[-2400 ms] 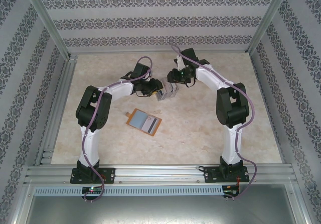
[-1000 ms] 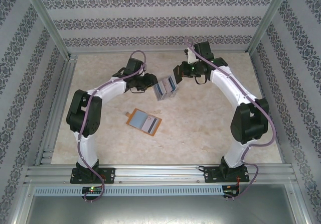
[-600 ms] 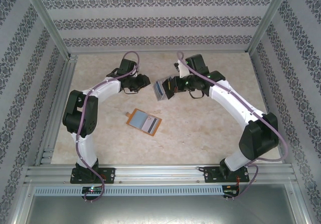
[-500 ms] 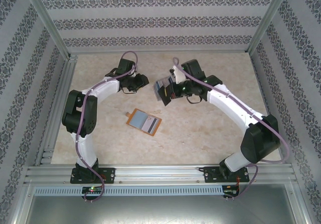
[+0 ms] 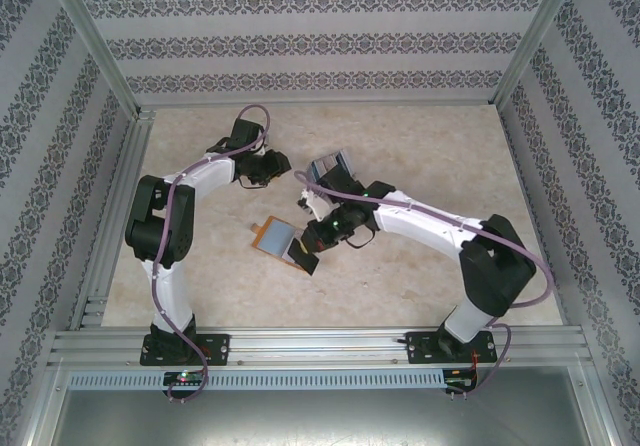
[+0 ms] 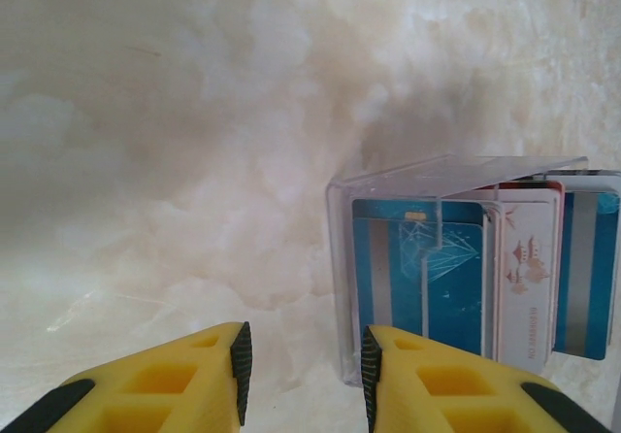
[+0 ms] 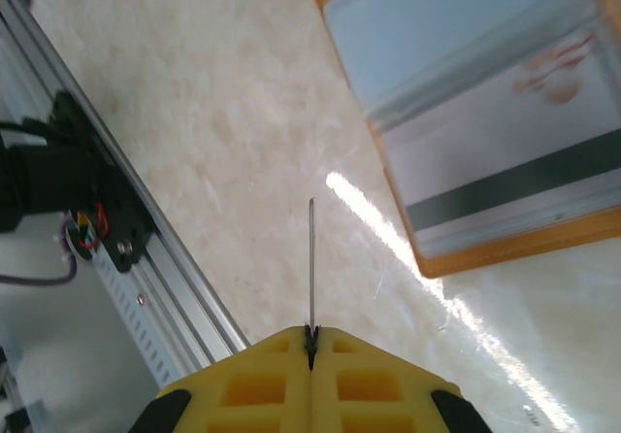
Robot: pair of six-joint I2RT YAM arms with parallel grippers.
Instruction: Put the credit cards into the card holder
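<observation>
- R gripper (image 7: 310,334) (image 5: 307,253): jaws pressed together, pinching a single card (image 7: 310,258) seen edge-on as a thin line sticking straight out past the fingertips; colour can't be told
- Card holder (image 7: 505,250) (image 5: 258,236): lies open and flat on the table (image 7: 194,113), orange-brown rim showing around its contents
- In the wrist view the single card's tip stops just short of the holder's orange side edge, over bare table, not touching it; height above the table can't be told
- From the top, R gripper sits over the holder's corner nearest the R arm and hides that corner
- On the open holder: a blue-grey card (image 7: 456,54), and next to it a pinkish-white card (image 7: 485,151) w/ a dark stripe along one edge
- L gripper (image 6: 301,355) (image 5: 277,169): yellow fingers partly apart, a clear gap between the pads, nothing in it; sits beyond the holder, well apart from it
- Clear box (image 6: 388,185) (image 5: 330,164): also beyond the holder, just to the side of L gripper; upright, w/ spare cards (image 6: 456,278) standing in it, blue and white ones
</observation>
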